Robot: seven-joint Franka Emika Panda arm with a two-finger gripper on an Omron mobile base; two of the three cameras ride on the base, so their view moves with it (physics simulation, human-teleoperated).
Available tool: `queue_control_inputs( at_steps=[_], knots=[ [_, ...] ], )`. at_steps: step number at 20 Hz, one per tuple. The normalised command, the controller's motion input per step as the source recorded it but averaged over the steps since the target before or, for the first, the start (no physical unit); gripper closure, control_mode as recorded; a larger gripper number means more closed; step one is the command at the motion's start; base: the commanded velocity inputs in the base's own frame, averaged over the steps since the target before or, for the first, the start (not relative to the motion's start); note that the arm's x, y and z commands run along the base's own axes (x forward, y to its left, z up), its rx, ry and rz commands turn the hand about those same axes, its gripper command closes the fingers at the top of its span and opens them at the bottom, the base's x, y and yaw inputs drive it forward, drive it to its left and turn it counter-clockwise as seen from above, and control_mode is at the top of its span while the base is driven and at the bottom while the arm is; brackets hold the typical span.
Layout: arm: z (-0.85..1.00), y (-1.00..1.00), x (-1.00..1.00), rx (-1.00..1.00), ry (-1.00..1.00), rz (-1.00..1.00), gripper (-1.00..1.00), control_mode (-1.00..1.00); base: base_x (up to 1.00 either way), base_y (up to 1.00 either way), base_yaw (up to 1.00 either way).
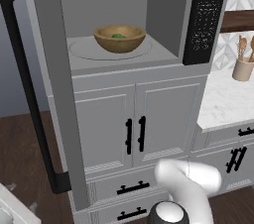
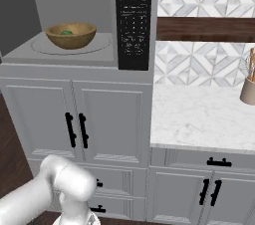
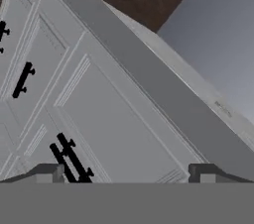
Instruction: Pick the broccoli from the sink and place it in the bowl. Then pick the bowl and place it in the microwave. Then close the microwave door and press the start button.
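So the bowl [image 1: 119, 38] was already sitting inside the microwave [image 1: 124, 20], roughly centred on the round turntable, with the broccoli [image 1: 118, 35] down in it. That left the door and the start button.

The microwave door [image 1: 52, 89] stood swung wide open, edge-on in the left base view, with its long black bar handle [image 1: 27, 89] on the far side from the cabinets. The tool [image 3: 126, 176] sat low in front of the white cabinet doors [image 1: 134, 126], its two tips set apart with nothing between them, so open and empty.

My take on doing this well: don't bother grabbing the handle. Get the tool up and round to the outer face of the door, near the free edge, then push in a smooth arc following the hinge. Pushing close to the hinge would probably just stall. The keypad panel [image 2: 133, 20] is at the right side, so finishing there makes the button press easy.
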Motion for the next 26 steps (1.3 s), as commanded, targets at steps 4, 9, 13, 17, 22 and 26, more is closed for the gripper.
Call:
queue_control_inputs(
  at_steps=[4,9,13,17,22,26],
  knots=[
    [0.74,-0.04,0.00,0.08,0.03,-0.12,-1.00,-1.00,0.00,0.00,0.00],
    [0.52,-0.63,0.00,0.14,0.01,-0.13,-1.00,-1.00,0.00,0.00,0.00],
    [0.49,-0.94,0.00,0.11,0.00,-0.09,-1.00,-1.00,0.00,0.00,0.00],
    [0.51,-1.00,0.00,0.08,-0.04,-0.02,-1.00,-1.00,0.00,0.00,0.00],
    [0.42,-1.00,0.00,0.06,-0.10,0.00,-1.00,-1.00,0.00,0.00,0.00],
    [0.42,-1.00,-0.01,0.04,-0.16,0.00,-1.00,-1.00,0.00,0.00,0.00]
  ],
)
